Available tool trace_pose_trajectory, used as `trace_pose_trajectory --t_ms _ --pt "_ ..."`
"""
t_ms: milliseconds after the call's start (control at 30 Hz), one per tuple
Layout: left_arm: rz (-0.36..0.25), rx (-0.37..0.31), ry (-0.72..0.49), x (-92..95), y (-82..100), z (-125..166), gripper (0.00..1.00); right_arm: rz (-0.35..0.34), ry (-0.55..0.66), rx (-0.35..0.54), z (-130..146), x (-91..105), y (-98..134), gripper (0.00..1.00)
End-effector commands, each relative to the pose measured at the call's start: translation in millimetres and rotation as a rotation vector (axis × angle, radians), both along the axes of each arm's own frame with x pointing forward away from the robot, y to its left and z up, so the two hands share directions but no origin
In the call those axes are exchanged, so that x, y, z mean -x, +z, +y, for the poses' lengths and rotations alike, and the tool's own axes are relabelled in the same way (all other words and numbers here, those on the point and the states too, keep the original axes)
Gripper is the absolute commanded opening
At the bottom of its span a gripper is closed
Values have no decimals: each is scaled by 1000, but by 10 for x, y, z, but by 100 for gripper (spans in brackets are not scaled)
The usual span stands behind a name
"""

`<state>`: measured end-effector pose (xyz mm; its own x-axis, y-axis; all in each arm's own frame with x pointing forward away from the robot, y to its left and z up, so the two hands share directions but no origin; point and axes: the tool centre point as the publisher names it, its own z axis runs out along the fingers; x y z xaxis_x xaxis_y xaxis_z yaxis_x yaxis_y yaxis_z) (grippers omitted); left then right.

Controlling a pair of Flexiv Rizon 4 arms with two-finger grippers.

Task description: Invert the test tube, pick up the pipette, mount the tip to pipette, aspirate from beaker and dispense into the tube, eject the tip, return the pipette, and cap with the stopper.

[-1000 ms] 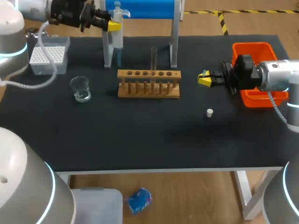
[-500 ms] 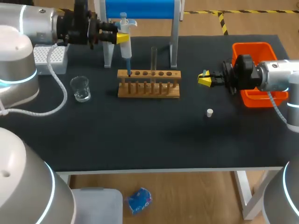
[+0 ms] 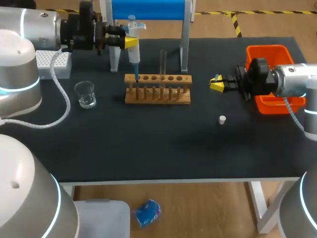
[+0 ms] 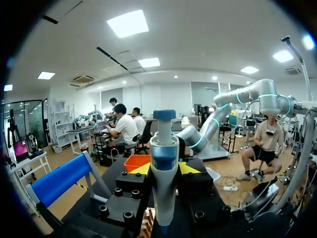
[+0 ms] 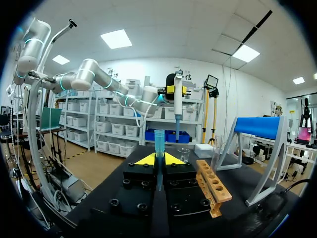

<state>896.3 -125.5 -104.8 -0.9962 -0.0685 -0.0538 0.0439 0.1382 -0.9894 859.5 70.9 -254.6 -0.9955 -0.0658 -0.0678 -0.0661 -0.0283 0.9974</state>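
Note:
My left gripper (image 3: 128,41) is shut on the white and blue pipette (image 3: 133,44), held upright with its lower end just over the left end of the wooden rack (image 3: 157,89). In the left wrist view the pipette (image 4: 163,173) stands between the yellow fingertips (image 4: 141,169). A clear test tube (image 3: 162,63) stands upright in the rack. My right gripper (image 3: 216,84), to the right of the rack, is shut on a blue pipette tip (image 5: 159,143). A glass beaker (image 3: 85,94) sits left of the rack. The small white stopper (image 3: 222,119) lies on the mat, in front of my right gripper.
A white tip box (image 3: 52,63) stands at the back left. The blue-topped pipette stand (image 3: 148,10) rises behind the rack. An orange bin (image 3: 270,54) sits at the right, partly behind my right arm.
My left gripper has carried the pipette from the stand rightward and toward the front. The right arm has not moved.

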Motion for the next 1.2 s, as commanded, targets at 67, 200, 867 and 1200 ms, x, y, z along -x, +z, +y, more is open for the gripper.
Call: trace_pose_trajectory --t_ms 67,200,867,1200 --pt "0 -24 10 -21 198 -239 0 -1 1 1 -4 2 -2 0" --pt "-2 -35 0 7 338 -380 0 -1 1 1 -4 2 -2 0" --pt "21 -54 -49 57 485 -666 0 -1 1 1 -4 2 -2 0" --pt "21 -54 -49 57 485 -666 0 -1 1 1 -4 2 -2 0"
